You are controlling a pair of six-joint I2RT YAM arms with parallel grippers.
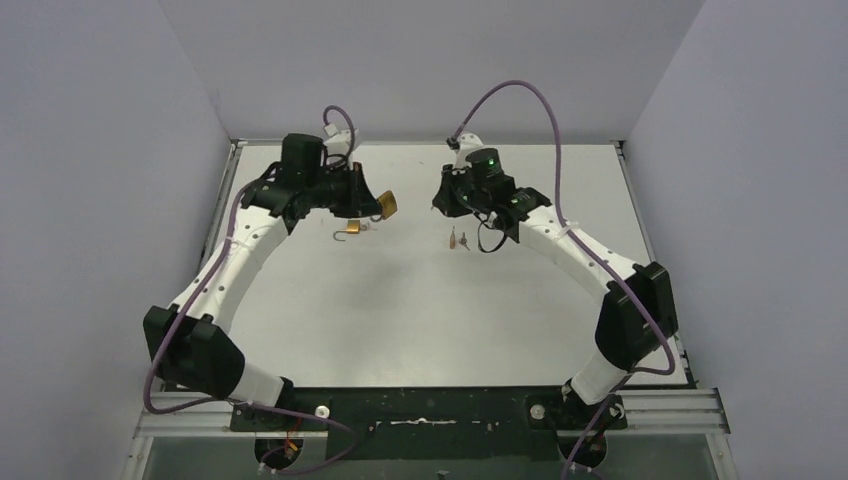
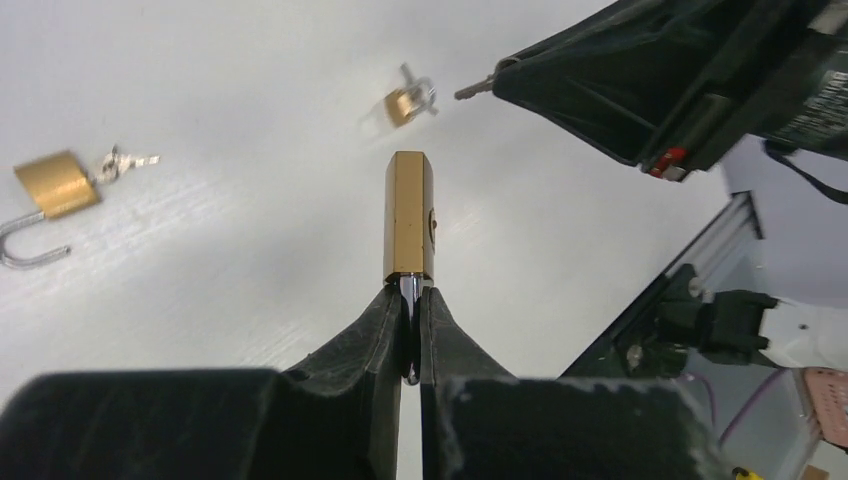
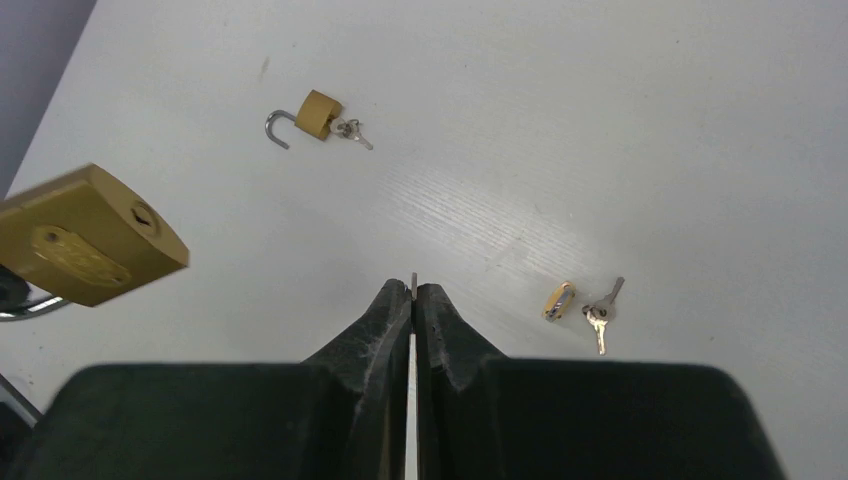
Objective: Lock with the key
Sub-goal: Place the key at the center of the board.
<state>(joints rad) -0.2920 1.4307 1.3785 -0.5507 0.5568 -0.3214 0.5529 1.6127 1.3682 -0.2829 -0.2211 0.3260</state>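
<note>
Padlocks counted: three. The left gripper (image 2: 411, 300) is pinched nearly shut on the steel shackle of the first padlock (image 2: 409, 215), whose brass body projects straight past the fingertips, clear of the table (image 3: 650, 120).

The second padlock (image 2: 57, 183), shackle open, lies ahead-left of those fingertips with small keys (image 2: 125, 162) at its body.

The right gripper (image 3: 413, 292) is closed on one key (image 3: 413, 280), its tip protruding between the fingertips.

The third padlock (image 3: 559, 300) lies just right of those fingertips, with two keys (image 3: 600, 312) beside it.

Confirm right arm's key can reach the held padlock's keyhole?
Probably yes. The padlock, held in the left end effector, points its keyhole end toward the key in the right end effector; only open air between.
</note>
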